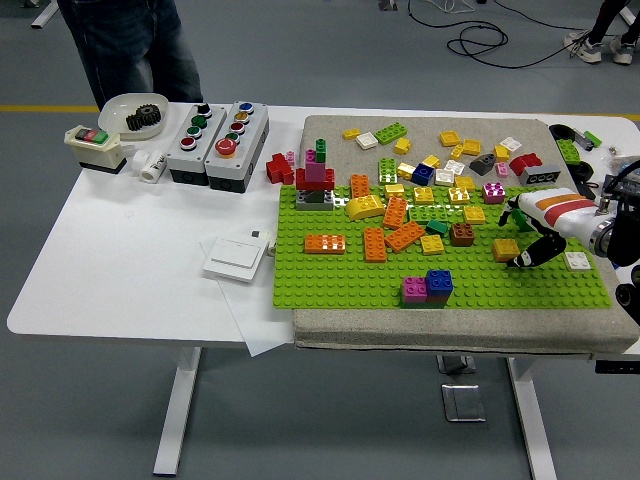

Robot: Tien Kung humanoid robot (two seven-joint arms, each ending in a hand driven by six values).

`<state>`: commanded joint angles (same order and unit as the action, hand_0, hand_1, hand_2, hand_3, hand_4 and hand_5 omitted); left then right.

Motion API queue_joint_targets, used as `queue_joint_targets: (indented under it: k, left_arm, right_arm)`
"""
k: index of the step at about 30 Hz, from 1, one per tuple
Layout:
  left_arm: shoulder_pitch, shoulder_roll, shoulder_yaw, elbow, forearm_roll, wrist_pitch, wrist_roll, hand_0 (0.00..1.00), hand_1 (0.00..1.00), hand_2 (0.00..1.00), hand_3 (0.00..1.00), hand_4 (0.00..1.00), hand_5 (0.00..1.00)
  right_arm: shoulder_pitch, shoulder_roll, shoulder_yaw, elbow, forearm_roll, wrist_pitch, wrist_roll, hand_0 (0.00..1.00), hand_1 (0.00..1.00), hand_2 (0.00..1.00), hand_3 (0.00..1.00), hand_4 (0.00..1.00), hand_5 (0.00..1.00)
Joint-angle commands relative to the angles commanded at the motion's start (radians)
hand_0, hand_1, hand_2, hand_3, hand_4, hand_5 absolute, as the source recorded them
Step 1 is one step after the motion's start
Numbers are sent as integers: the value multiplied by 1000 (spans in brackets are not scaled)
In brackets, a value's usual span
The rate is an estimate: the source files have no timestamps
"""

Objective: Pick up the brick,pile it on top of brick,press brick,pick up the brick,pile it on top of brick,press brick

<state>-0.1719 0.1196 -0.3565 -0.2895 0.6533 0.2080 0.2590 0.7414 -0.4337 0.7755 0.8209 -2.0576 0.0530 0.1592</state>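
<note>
A green baseplate [350,280] lies on a grey mat and carries several loose bricks. A yellow brick [506,249] sits near its right side. My right hand [524,257] comes in from the right edge, white with an orange stripe. Its dark fingers [534,251] hang relaxed just right of the yellow brick and hold nothing. A dark green brick [522,211] lies just behind the hand. A magenta and blue stack [427,288] stands at the plate's front centre. A red, magenta and green tower [316,178] stands at the back left. My left arm is out of view.
Two grey button boxes [217,131], a white bowl with a gear [133,112] and a switch box [93,147] stand at the back left. A white square plate [236,258] lies on paper left of the baseplate. A person's legs [130,45] are behind the table's far left.
</note>
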Motion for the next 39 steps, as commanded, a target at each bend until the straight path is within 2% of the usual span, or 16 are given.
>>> queue_joint_targets:
  k: [13,34,35,39]
  left_arm:
    - [-2,-1,-5,-4,10,-3,5,699,727,747,598,695,670]
    - [-4,0,-11,-6,20,-6,10,698,726,748,597,695,669]
    - [-5,0,-11,-6,21,-6,10,698,725,748,598,695,669]
    - [-5,0,-12,-7,22,-6,11,698,725,748,598,695,669]
  right_arm:
    - [58,35,-23,-83,11,43,-1,2,2,8,581,985,255]
    - [53,41,-22,-114,26,52,-3,2,2,12,560,969,262]
    - [53,42,-22,-115,28,50,-3,2,2,14,547,926,301]
    - [51,42,-23,-118,29,49,-2,2,2,14,547,926,301]
